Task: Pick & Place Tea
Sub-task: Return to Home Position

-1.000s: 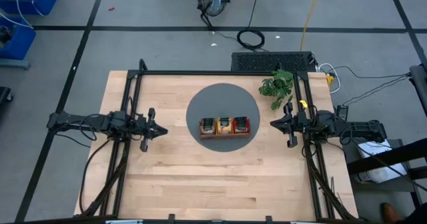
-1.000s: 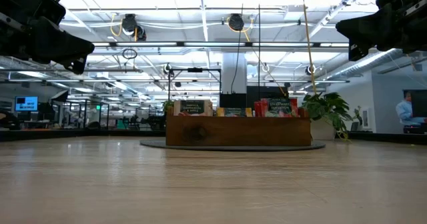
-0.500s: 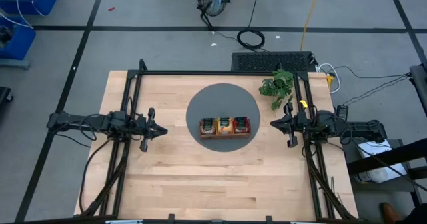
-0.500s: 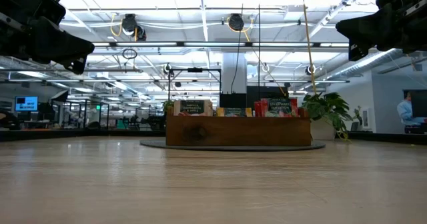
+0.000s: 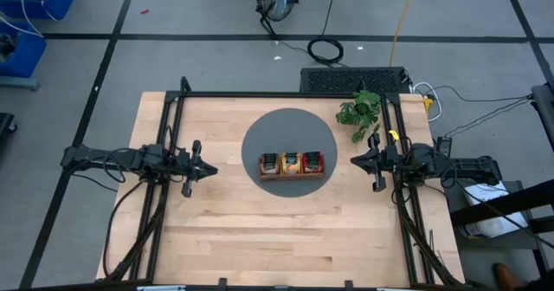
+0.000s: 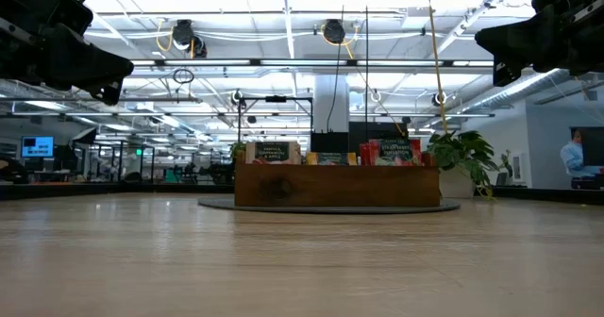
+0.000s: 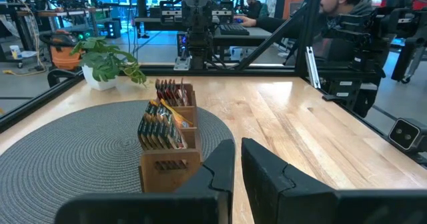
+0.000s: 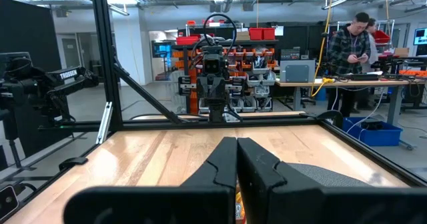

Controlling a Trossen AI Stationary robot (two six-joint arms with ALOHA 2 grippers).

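The tea, small flat sachets (image 5: pixel 292 160), stands on edge in a brown wooden three-compartment tray (image 5: pixel 292 175) on a round grey mat (image 5: pixel 260 135) at the table's middle. Pale ones fill the left compartment, orange-yellow the middle, red the right. The left wrist view shows the tray (image 7: pixel 170 165) end-on with its sachets (image 7: pixel 160 127). My left gripper (image 5: pixel 212 169) hovers left of the mat, level, shut and holding nothing (image 7: pixel 237 151). My right gripper (image 5: pixel 353 161) hovers right of the mat, likewise shut with nothing in it (image 8: pixel 237 147).
A small potted plant (image 5: pixel 359 113) stands at the table's far right, just beyond the mat. Black frame rails (image 5: pixel 277 94) run along the far edge and both sides. Bare wood (image 5: pixel 286 230) lies between mat and near edge. People (image 8: pixel 347 51) stand in the room beyond.
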